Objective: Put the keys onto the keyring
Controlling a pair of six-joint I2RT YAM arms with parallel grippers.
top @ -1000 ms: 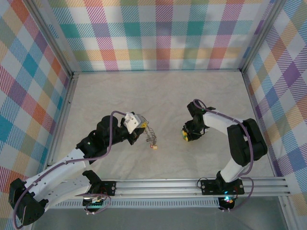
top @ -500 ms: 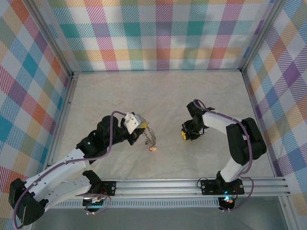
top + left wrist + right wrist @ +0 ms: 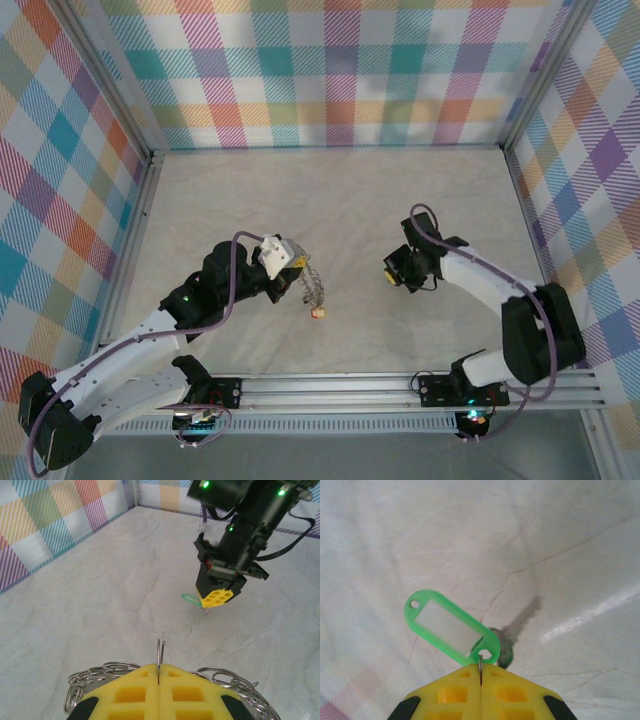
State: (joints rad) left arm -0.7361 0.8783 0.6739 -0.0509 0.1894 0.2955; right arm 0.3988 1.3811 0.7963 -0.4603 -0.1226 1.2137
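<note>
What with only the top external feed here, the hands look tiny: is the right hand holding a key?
Observer: Yes. The right hand is shut on the little ring of a key with a green tag.
Operator: And the left hand?
Observer: The left hand is shut on the keyring, its wire standing up out of the grip.
Operator: Anything on it?
Observer: Beside that hand, small metal rings bunch on both sides.
</note>
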